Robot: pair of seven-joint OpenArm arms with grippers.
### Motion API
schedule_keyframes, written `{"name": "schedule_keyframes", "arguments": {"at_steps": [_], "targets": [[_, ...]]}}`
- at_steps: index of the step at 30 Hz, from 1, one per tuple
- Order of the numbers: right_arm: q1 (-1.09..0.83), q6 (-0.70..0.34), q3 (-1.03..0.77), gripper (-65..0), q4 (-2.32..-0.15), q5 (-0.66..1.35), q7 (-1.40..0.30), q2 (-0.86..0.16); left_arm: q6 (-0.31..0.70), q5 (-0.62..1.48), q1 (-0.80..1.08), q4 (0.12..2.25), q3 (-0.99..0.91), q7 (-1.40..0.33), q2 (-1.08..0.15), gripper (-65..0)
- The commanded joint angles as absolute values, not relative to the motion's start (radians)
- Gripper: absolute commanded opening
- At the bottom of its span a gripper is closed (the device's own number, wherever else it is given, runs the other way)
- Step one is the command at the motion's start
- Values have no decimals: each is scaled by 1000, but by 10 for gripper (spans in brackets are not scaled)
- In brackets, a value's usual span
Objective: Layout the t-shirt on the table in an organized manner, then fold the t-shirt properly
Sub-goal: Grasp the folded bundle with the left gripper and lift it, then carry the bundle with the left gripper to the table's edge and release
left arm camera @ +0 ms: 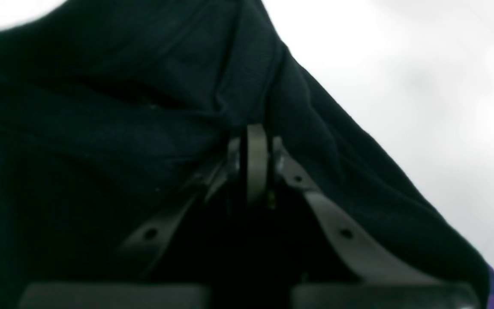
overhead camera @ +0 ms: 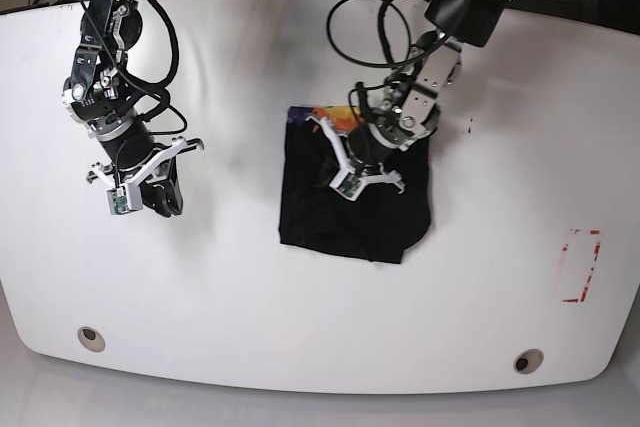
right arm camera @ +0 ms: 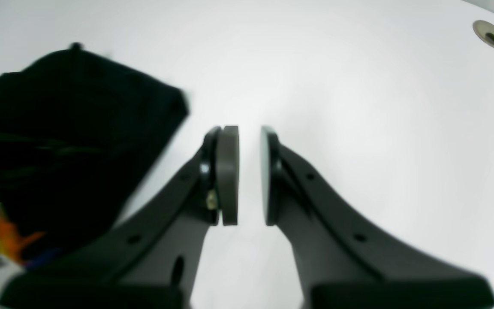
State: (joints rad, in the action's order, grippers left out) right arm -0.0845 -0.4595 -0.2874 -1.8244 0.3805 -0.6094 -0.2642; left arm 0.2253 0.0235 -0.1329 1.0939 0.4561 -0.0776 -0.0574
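The white surface (overhead camera: 300, 327) carries the black t-shirt (overhead camera: 350, 212), folded at its centre. The left pincer (overhead camera: 362, 175) reaches down, clamped on the shirt's cloth. The right pincer (right arm camera: 249, 176) hovers well left of the shirt, narrowly parted, empty. Only the right wrist view shows that gap.
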Motion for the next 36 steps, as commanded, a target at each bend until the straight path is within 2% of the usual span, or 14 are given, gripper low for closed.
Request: {"name": "schedule_keyframes", "arguments": {"at_steps": [1, 10, 23, 36], "targets": [[-70, -461, -292, -569, -1844, 397, -584, -277, 217, -61, -71, 1078, 427, -337, -154, -650], [-73, -461, -292, -569, -1844, 397, -584, -277, 318, -61, 19, 1122, 289, -337, -331, -650], [-76, -463, -292, -569, -1845, 397, -584, -277, 558, -61, 170, 1158, 79, -334, -542, -650], [-76, -463, -292, -569, -1847, 397, -584, -277, 661, -61, 208, 1150, -39, -334, -691, -650]]}}
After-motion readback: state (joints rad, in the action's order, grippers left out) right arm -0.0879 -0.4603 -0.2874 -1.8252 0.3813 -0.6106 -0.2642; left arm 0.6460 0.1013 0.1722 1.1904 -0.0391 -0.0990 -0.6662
